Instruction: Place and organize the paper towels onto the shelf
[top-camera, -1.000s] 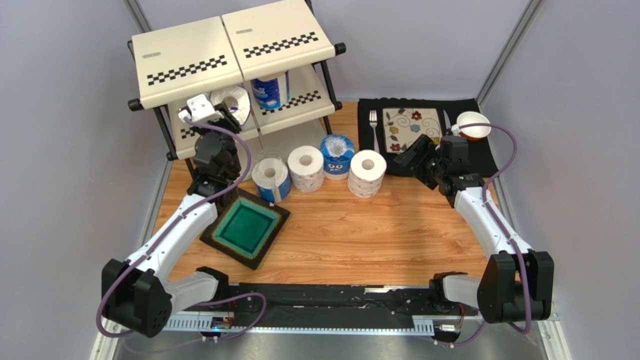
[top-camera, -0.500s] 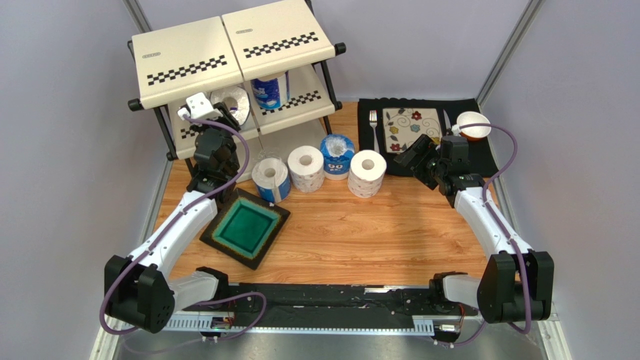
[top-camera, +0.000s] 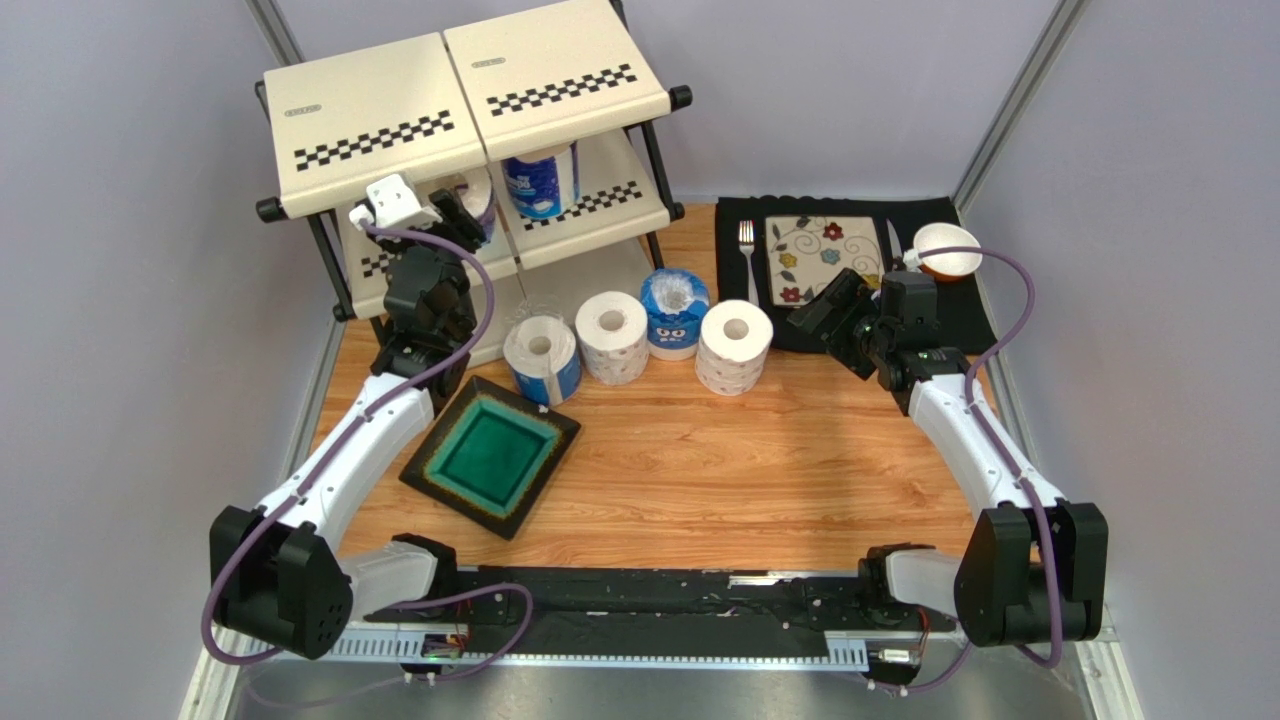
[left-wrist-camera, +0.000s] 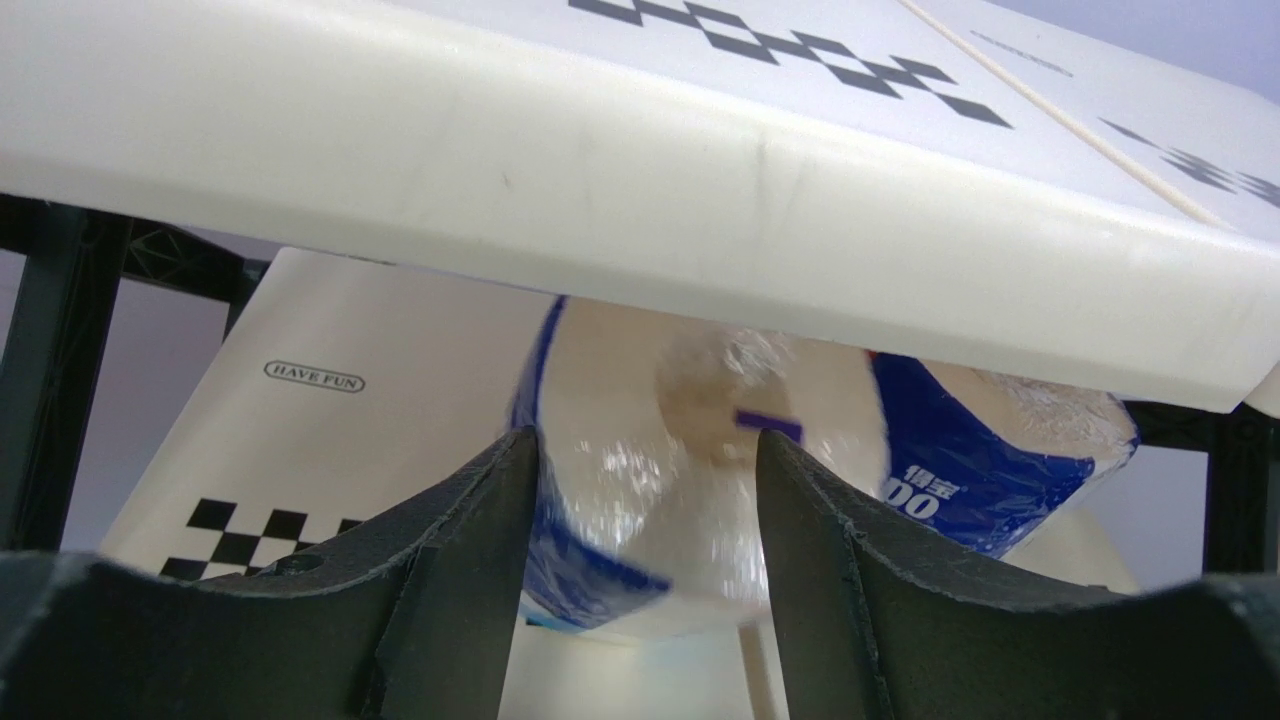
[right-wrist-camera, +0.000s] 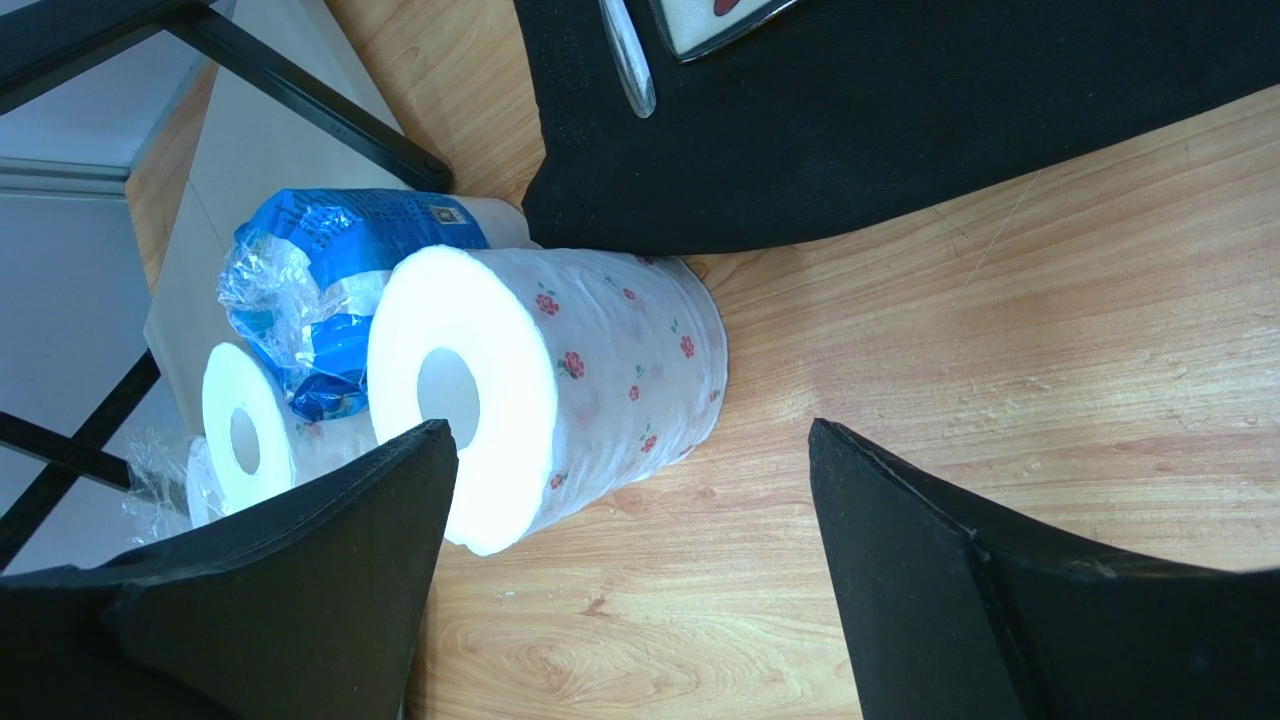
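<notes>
Left wrist view: the left gripper (left-wrist-camera: 643, 443) reaches under the top panel of the shelf (left-wrist-camera: 601, 165) toward a blue-wrapped roll (left-wrist-camera: 706, 495) on the middle tier, its core end facing the camera.
Left gripper state: the jaws stand apart and the roll's end shows in the gap. Nothing looks pinched, though fingertip contact is hard to rule out this close.
Reason for the spot: an upright roll (top-camera: 541, 180) already stands on the same tier, so this one goes beside it, grouped.
Right gripper (right-wrist-camera: 627, 435): spread wide and empty, held well above the table to the right of the flowered roll (right-wrist-camera: 556, 398), probably lined up for a pick.
Waiting: four rolls (top-camera: 612, 333) stand in a row on the surface (top-camera: 721, 465) before the shelf, within reach.
Progress: apparently two of six are shelved.
</notes>
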